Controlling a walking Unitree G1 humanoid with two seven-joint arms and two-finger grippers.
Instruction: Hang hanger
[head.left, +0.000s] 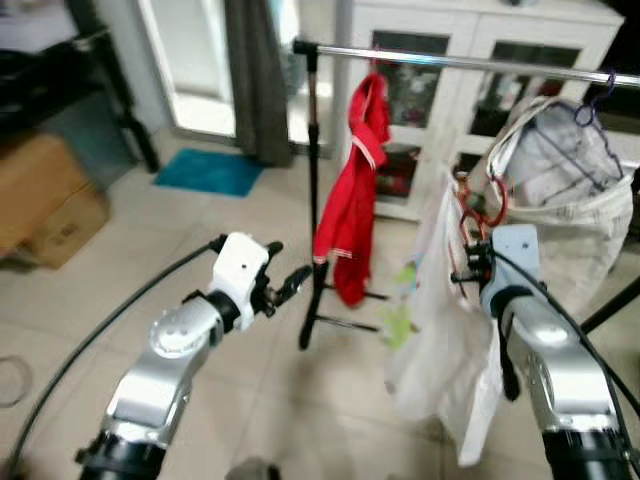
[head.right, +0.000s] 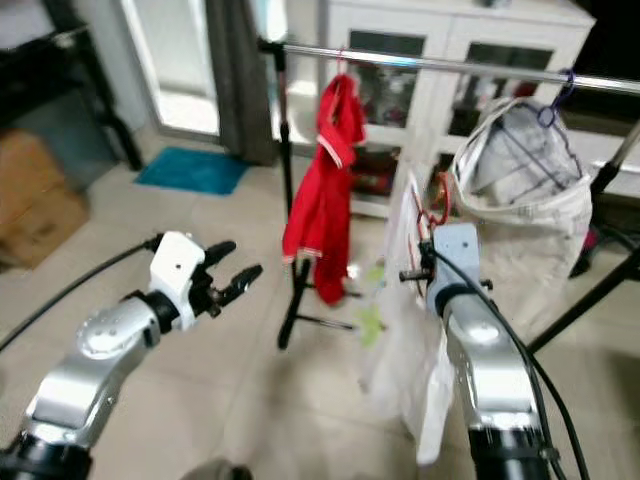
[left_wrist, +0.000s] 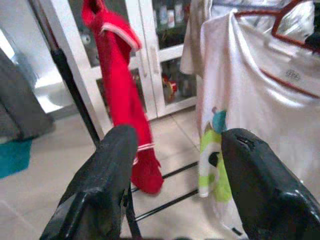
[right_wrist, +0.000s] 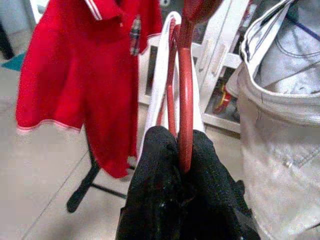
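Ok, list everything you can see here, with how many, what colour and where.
Clothes rail: one, silver bar on a black stand, ahead.
Red shirt: one, hanging on the rail.
Pale garment: one, on a blue hanger on the rail, right.
White shirt: one, green print, on the red hanger.
Red hanger: one, held below the rail.
Cabinet: one, white, behind the rail.
Mat: one, teal, on the floor.
Cardboard boxes: brown, far left.
Left gripper: open, raised, holding nothing.
Right gripper: shut on the red hanger.

Red hanger (right_wrist: 185, 90) — white shirt (head.left: 440, 330), green print — red polo (head.left: 350, 190).
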